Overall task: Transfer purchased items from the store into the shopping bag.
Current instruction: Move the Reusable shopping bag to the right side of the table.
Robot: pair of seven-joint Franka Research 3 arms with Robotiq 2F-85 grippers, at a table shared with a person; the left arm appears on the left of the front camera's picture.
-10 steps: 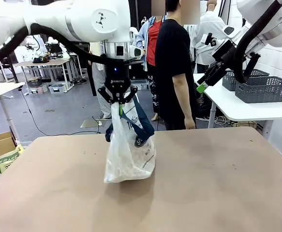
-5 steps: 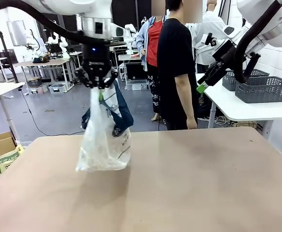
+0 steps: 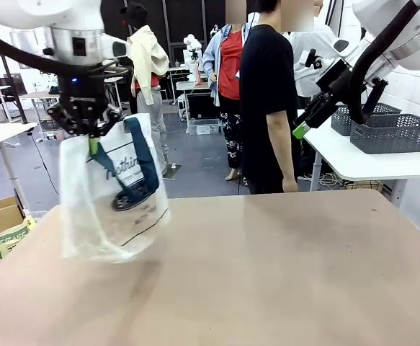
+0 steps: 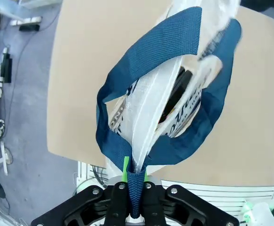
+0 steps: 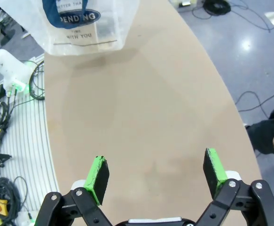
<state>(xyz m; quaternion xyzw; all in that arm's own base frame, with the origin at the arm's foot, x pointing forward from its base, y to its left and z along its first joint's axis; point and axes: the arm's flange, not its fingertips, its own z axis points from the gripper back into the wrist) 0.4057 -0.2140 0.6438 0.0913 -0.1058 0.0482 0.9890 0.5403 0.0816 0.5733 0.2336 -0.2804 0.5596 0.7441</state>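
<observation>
Left gripper (image 3: 89, 133) clenched on navy strap (image 4: 136, 197), shopping bag (image 3: 109, 194) hanging clear above table (image 3: 282, 274), near left edge. Right gripper (image 5: 155, 176) released, empty, raised at right. Step judged: positioning bag. Next: set bag down, mouth open

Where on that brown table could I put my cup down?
Nearly anywhere: the table lies bare from the person's far edge to the near edge. Only its left end is crowded, where the left gripper holds the shopping bag up by a handle.

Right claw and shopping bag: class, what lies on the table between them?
Nothing: in the right wrist view, bare tan table stretches from the open right claw to the shopping bag.
</observation>
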